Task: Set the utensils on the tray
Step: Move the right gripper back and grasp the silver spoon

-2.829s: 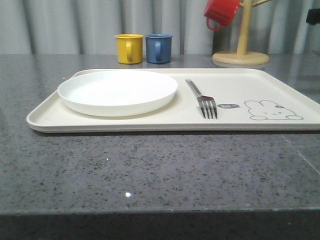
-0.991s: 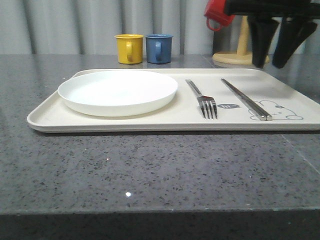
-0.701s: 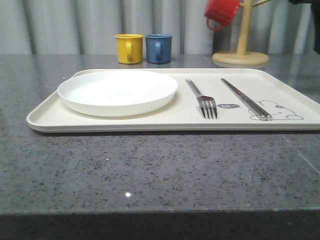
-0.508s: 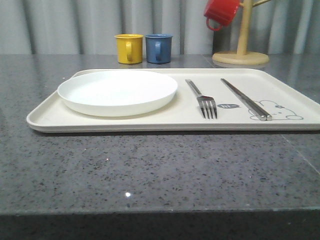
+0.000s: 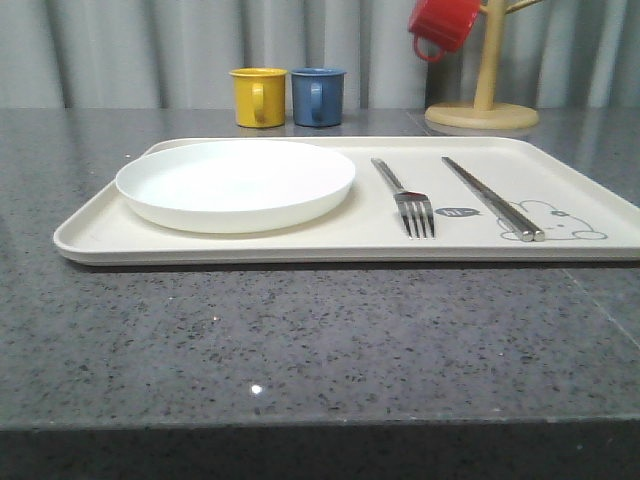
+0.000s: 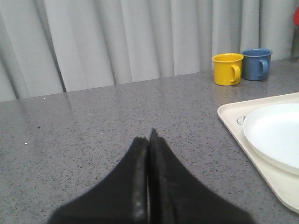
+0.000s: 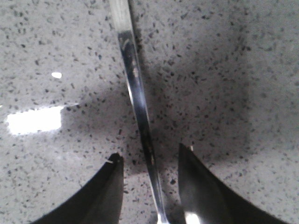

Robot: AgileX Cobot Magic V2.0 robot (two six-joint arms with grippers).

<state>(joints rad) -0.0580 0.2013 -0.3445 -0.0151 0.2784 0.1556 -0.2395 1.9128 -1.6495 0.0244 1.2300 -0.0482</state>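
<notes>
The cream tray (image 5: 90, 235) lies across the table's middle. On it sit the round white plate (image 5: 235, 180) at the left, the fork (image 5: 405, 195) and the pair of chopsticks (image 5: 490, 198) over the rabbit drawing. My left gripper (image 6: 150, 135) is shut on nothing, well above bare table left of the tray (image 6: 229, 112) and plate (image 6: 275, 135). My right gripper (image 7: 150, 153) is open just above the speckled tabletop. A slim shiny metal handle (image 7: 135, 88), the spoon's by its look, lies flat between its two fingers, touched by neither.
A yellow mug (image 5: 258, 97) and a blue mug (image 5: 318, 96) stand behind the tray. A wooden mug tree (image 5: 483, 100) at the back right carries a red mug (image 5: 442, 24). Grey curtains close off the back.
The chopsticks came onto the tray between the first and second earlier frames. My right gripper, above the tray's back right earlier, has left the front view. Nothing on the tray has shifted since.
</notes>
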